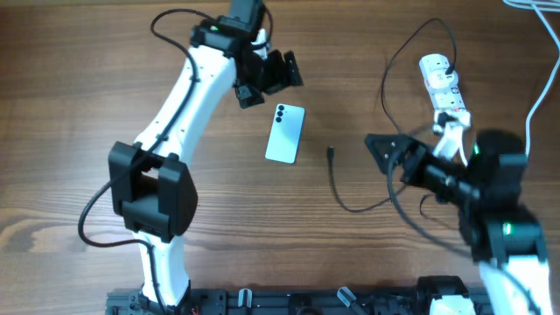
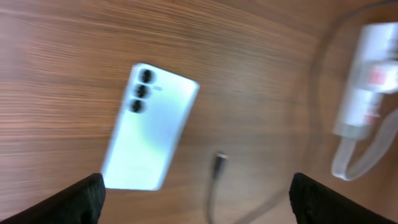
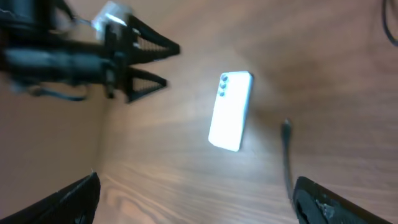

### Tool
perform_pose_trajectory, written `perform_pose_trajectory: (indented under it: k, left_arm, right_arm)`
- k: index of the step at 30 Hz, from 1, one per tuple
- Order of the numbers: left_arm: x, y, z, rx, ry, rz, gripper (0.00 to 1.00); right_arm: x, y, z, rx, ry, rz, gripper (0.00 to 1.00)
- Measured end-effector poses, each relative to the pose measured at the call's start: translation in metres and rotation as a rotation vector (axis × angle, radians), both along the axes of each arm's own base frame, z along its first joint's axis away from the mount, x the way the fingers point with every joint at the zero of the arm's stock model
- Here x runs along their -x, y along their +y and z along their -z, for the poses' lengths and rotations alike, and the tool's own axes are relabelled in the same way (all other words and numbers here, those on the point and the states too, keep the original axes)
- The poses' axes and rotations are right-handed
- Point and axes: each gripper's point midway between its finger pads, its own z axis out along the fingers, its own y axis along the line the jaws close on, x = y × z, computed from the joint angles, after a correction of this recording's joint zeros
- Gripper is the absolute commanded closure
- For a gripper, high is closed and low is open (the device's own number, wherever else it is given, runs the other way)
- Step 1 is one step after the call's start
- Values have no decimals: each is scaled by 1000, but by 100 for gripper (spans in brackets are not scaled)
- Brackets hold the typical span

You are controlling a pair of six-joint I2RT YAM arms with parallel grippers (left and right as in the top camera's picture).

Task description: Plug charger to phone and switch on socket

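The phone point(image 1: 286, 133) lies flat mid-table with its pale blue back and three camera lenses facing up; the screen is hidden. It also shows in the left wrist view point(image 2: 149, 127) and the right wrist view point(image 3: 230, 112). The charger's black cable ends in a small plug tip point(image 1: 331, 150) on the wood right of the phone, apart from it, also seen from the left wrist point(image 2: 220, 158) and right wrist point(image 3: 286, 127). The socket point(image 1: 442, 83) lies at the far right. My left gripper point(image 1: 273, 77) is open and empty just beyond the phone. My right gripper point(image 1: 383, 153) is open and empty right of the plug tip.
The black cable loops from the socket down across the table point(image 1: 359, 208) in front of my right arm. A thick white cord point(image 1: 535, 96) runs off the far right edge. The socket shows blurred in the left wrist view point(image 2: 367, 81).
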Motion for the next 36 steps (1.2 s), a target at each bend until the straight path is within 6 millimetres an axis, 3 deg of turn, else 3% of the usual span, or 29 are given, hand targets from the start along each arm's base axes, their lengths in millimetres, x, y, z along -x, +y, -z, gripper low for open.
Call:
perform_pose_trajectory:
  k: [5, 12, 17, 24, 31, 36]
  left_arm:
    - [0, 6, 7, -173, -69, 15, 0]
    - [-8, 8, 8, -256, -145, 72, 0]
    - [-4, 6, 26, -292, -120, 115, 0]
    - [6, 0, 70, -319, -26, 185, 0]
    - [15, -12, 77, -338, -24, 249, 0]
    - [20, -9, 90, -362, 0, 272, 0]
  right_arm:
    - [-12, -1, 25, 53, 108, -43, 0]
    - [-21, -4, 46, 54, 196, -7, 0]
    - [-29, -26, 57, 125, 232, 132, 0]
    - [-34, -79, 74, 349, 265, 372, 0]
    - [-30, -93, 86, 419, 313, 420, 0]
    - [-24, -87, 94, 401, 360, 387, 0]
